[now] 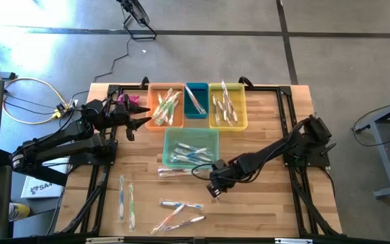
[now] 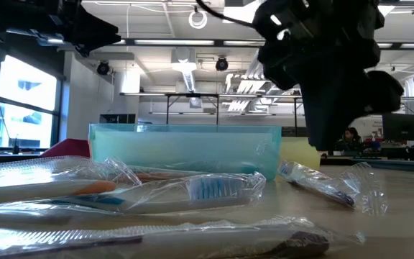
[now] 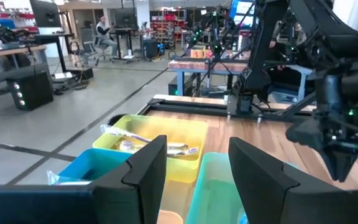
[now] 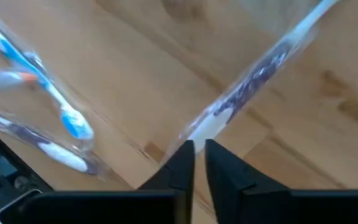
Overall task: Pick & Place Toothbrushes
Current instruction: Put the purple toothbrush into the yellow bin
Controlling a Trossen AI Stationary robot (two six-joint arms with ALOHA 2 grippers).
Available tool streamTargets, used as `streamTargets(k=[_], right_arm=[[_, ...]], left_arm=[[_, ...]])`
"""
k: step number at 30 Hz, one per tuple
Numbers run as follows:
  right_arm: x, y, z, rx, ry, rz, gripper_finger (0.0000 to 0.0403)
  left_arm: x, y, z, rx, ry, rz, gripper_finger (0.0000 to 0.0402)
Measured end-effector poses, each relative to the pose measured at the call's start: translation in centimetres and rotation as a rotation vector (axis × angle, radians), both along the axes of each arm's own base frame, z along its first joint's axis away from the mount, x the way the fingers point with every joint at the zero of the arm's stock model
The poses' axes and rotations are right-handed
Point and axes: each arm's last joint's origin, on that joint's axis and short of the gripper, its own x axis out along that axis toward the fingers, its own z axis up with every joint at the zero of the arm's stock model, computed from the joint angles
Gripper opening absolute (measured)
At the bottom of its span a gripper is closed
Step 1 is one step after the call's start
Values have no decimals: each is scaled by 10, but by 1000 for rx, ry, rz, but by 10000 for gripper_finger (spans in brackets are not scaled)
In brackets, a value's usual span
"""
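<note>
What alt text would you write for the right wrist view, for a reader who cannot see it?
The right gripper points down at a wooden table, its two dark fingers nearly closed at the end of a wrapped purple toothbrush. Three more wrapped toothbrushes lie beside it, one with blue bristles.

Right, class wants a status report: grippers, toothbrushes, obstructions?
Left gripper open, waiting by orange bin. Right gripper nearly closed over wrapped toothbrush on table. No obstruction seen.
</note>
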Motion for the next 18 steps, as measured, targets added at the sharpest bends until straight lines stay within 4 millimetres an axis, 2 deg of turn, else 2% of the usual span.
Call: streamTargets(k=[4, 10, 14, 18], right_arm=[[3, 3, -12, 52, 40, 4, 92], [5, 3, -14, 33, 26, -34, 170], [6, 1, -14, -36, -1, -66, 194], [5, -2, -15, -89, -2, -87, 194]], left_arm=[[0, 0, -1, -4, 8, 0, 168], [0, 0, -1, -4, 7, 0, 168], [0, 0, -1, -5, 7, 0, 168], [0, 0, -1, -6, 8, 0, 168]])
